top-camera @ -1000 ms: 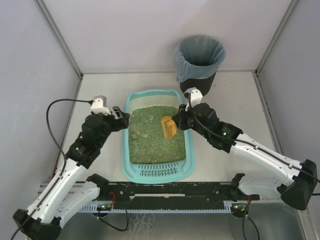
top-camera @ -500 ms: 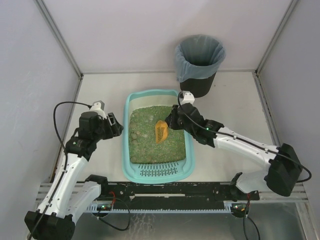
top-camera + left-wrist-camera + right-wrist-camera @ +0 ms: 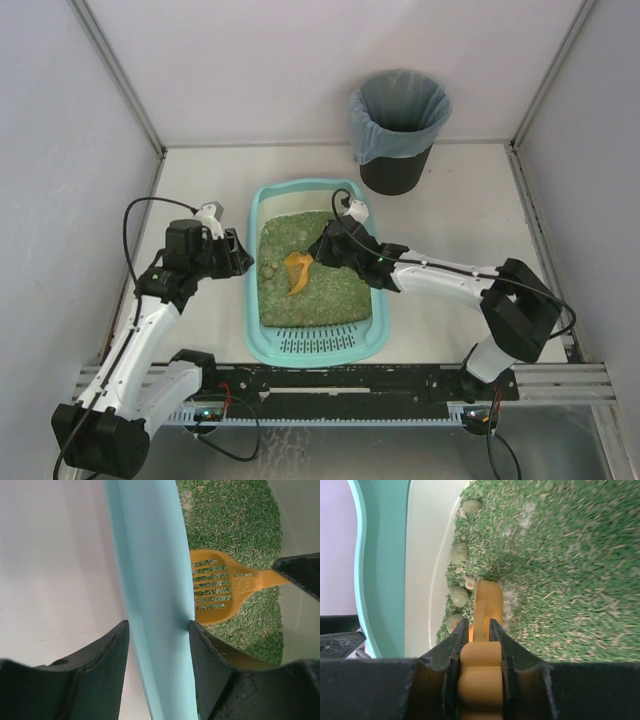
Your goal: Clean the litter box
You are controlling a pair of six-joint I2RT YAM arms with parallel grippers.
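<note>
The light-teal litter box [image 3: 300, 186] lies mid-table, filled with green litter [image 3: 335, 292]. My left gripper [image 3: 243, 256] straddles its left rim [image 3: 150, 580], one finger outside and one inside, still closing on the plastic. My right gripper [image 3: 322, 250] is shut on the handle of the orange slotted scoop [image 3: 297, 270]. The scoop's blade [image 3: 487, 602] is dug into the litter by the left wall, next to several grey-green clumps [image 3: 459, 596]. In the left wrist view the scoop head [image 3: 217, 592] rests on the litter just inside the rim.
A black round bin [image 3: 398, 120] with a grey-blue bag stands behind the box at the back right. The slotted grate end [image 3: 318, 345] of the box faces the arm bases. Grey walls enclose the table on three sides.
My left gripper slid onto the box's left rim and narrowed around it. My right arm carried the scoop leftward across the box and down into the litter near the clumps.
</note>
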